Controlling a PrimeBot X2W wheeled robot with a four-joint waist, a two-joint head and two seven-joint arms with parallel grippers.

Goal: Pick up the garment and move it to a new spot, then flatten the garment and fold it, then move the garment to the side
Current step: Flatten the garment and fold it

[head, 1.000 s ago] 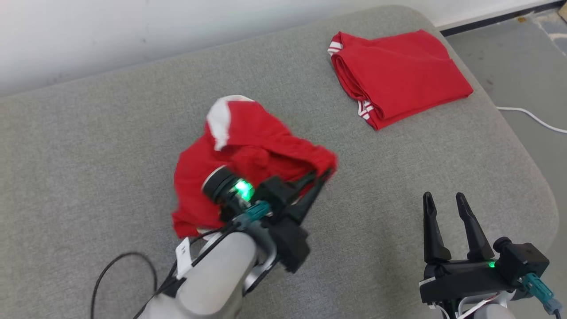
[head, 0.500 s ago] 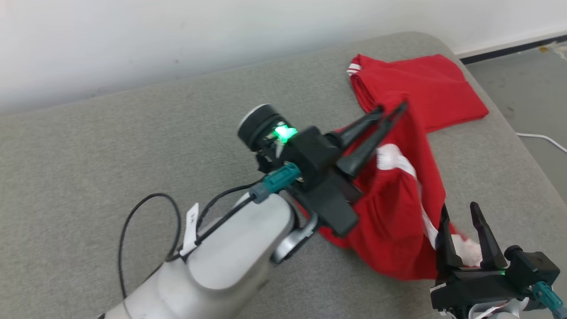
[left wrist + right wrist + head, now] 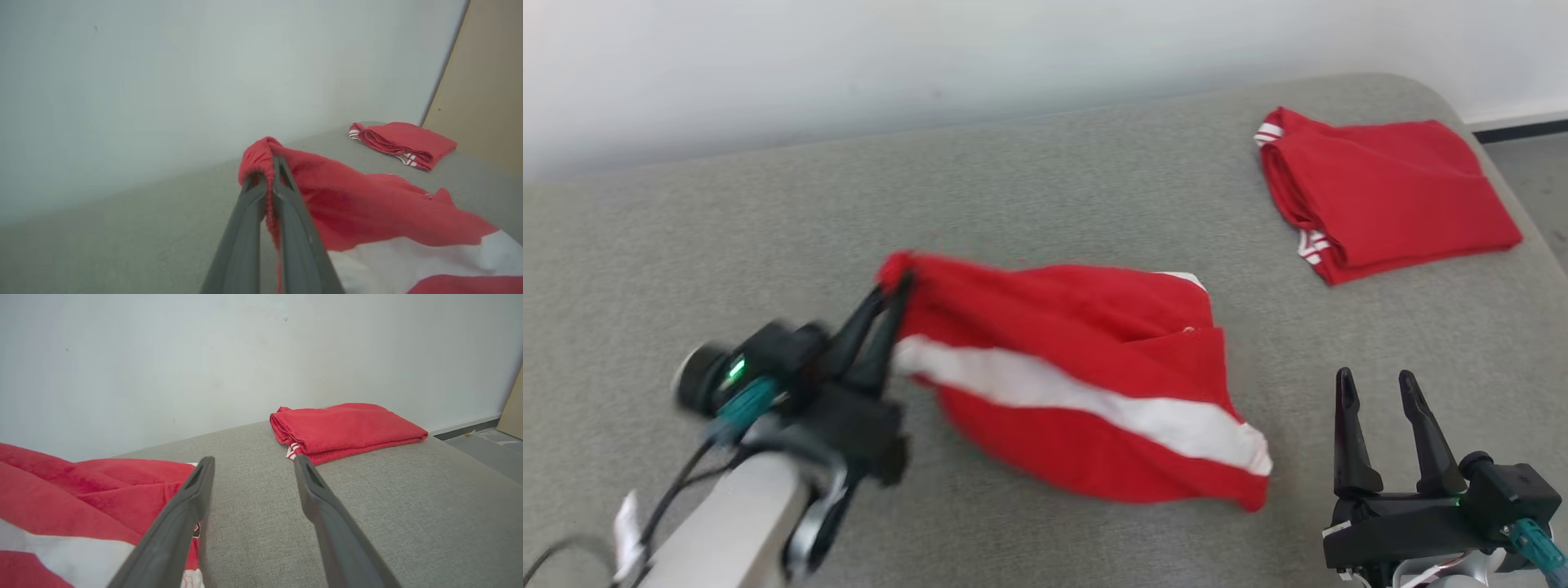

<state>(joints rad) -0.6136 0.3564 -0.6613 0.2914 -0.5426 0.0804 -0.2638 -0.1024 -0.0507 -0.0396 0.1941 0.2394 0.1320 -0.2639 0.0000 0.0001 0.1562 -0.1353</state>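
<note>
Tightly pinched garment, 1 white stripe (mark illegible)

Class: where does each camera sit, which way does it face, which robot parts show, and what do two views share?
Head view: head, looking down at the cushion; left end effector gripping the striped garment, right end effector open.
Left wrist view: left wrist, facing the wall; shut fingers.
Right wrist view: right wrist, facing the folded garment; spread fingers.
Shared: both garments.
</note>
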